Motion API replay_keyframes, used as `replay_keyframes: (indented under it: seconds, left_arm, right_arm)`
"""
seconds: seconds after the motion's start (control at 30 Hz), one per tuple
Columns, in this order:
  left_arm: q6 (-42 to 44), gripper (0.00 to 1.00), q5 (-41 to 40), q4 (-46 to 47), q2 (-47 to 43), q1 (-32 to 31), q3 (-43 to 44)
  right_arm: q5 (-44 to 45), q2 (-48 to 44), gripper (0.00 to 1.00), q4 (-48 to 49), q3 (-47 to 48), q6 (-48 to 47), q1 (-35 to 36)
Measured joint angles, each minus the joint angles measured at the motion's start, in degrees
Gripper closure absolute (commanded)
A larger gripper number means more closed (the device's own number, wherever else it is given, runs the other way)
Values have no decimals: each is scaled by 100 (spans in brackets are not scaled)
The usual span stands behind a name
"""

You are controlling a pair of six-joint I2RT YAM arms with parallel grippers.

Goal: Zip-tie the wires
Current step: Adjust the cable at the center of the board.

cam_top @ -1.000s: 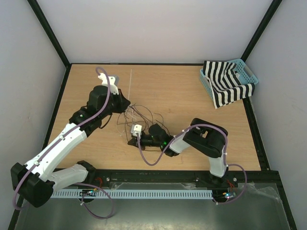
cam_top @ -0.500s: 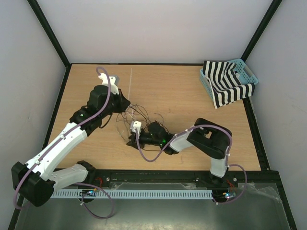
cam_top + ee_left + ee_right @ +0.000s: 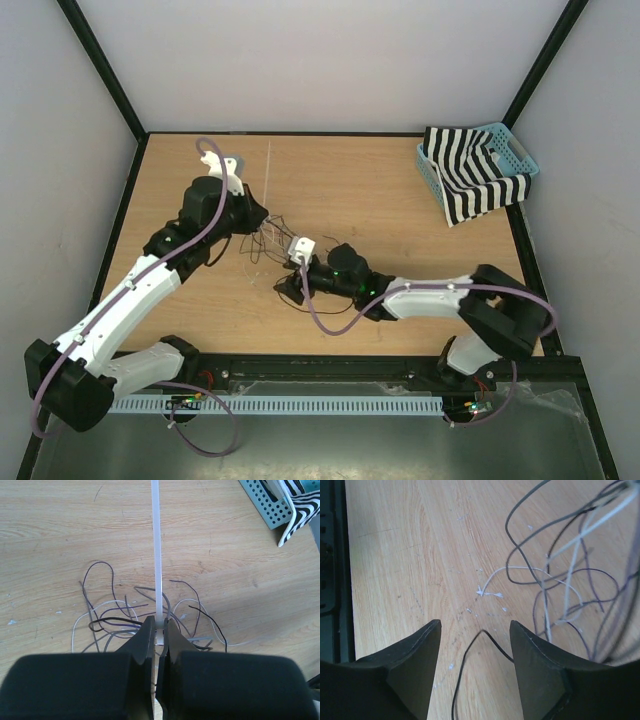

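The wires point(image 3: 272, 233) hang in a loose tangle from my left gripper above the wooden table point(image 3: 400, 210), between the two grippers. My left gripper point(image 3: 257, 214) is shut on the head end of the zip tie point(image 3: 269, 172); the whitish strip points straight away from the jaws toward the back of the table. In the left wrist view the zip tie point(image 3: 157, 555) runs up from the left gripper point(image 3: 159, 623) over the wires point(image 3: 100, 563). My right gripper point(image 3: 288, 287) is open well above the table at the near side of the tangle. A black wire loop point(image 3: 483, 632) lies between the jaws of the right gripper point(image 3: 475, 625), untouched.
A teal basket point(image 3: 523, 152) holding a black-and-white striped cloth point(image 3: 470, 185) stands at the back right corner; its corner shows as the basket point(image 3: 260, 507) in the left wrist view. A dark rail point(image 3: 400, 365) runs along the near table edge.
The right gripper has opened from shut. The right arm has stretched out across the table, its wrist moving slightly away and right. The left arm has hardly moved.
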Motion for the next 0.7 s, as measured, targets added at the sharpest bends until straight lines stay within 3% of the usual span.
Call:
replay_keyframes:
  seconds: [0.17,0.37,0.43,0.7]
  left_arm:
    - [0,100,28,0,0,15,0]
    - [0,100,109,17,0,15,-42]
    - [-2,100,138,20,0,15,-83]
    - [-22,100,199,24,0,15,-162]
  right_arm:
    - [-37,-1058,26,-651,-319,-96,-232]
    - [-2,-1987,6,-1029,-256,-306,-767]
    - [24,-1950,0,-1110,-31,-476,-809]
    - [-306,-962,1,-1207,1115,-1303,-815]
